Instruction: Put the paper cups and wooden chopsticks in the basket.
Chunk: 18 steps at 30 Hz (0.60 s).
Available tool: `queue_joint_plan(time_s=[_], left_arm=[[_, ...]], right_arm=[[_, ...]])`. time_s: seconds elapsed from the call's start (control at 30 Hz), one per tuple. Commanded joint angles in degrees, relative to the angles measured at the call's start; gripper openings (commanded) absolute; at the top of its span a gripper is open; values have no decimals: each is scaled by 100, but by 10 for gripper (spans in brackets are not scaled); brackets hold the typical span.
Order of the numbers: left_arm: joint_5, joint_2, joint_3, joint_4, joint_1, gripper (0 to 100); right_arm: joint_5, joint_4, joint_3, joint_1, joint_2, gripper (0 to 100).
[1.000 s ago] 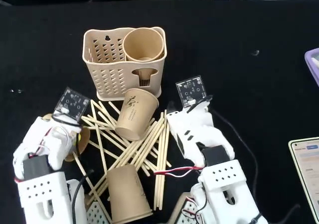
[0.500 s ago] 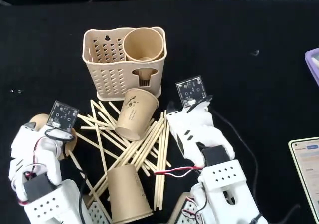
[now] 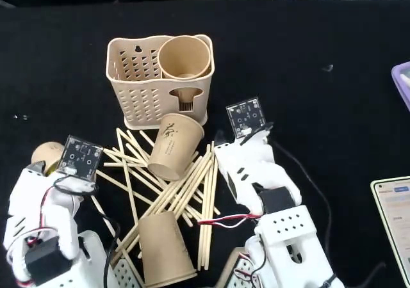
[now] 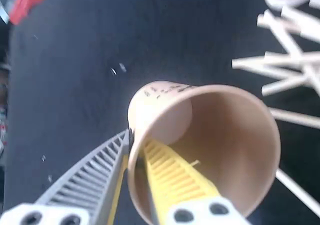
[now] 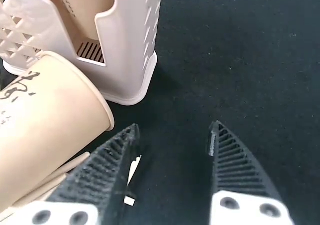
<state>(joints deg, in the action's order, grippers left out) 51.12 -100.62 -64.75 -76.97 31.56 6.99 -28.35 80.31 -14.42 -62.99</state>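
1. The left gripper (image 4: 131, 152) is clenched on the wall of a paper cup (image 4: 210, 135), with the yellow finger inside and the grey finger outside.
2. That cup is at the left side of the black bench (image 3: 320, 109), just past the left ends of the chopsticks (image 3: 206, 198) and well apart from the basket (image 3: 157, 83). Whether it rests on the bench cannot be told.
3. The right gripper (image 5: 172, 150) is released, its fingers spread over bare bench just beside the basket's corner and a second cup (image 3: 174, 146).
4. The basket stands upright, with a third cup (image 3: 184, 56) upright in its right compartment.
5. The second cup lies on its side on the chopsticks, in front of the basket.
6. A fourth cup (image 3: 163, 249) lies between the two arms, over the chopsticks' near ends.
7. The chopsticks lie crisscrossed on the bench.
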Motion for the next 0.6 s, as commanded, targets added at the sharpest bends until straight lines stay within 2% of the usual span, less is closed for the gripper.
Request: queue_joint_plan(time_s=[0.0,0.17,0.43,0.57], left_arm=[[-273,554,1121,-308,-259,29],[-1152,2295,2703,-343,-418,29],[-3789,5187,5851,-712,-1156,29],[-4888,6356,7477,-993,-1657,29]], right_arm=[[44,149,-48,97,-154,227],[18,149,-48,97,-145,227],[9,176,-48,123,-154,227],[9,185,-48,519,-154,191]])
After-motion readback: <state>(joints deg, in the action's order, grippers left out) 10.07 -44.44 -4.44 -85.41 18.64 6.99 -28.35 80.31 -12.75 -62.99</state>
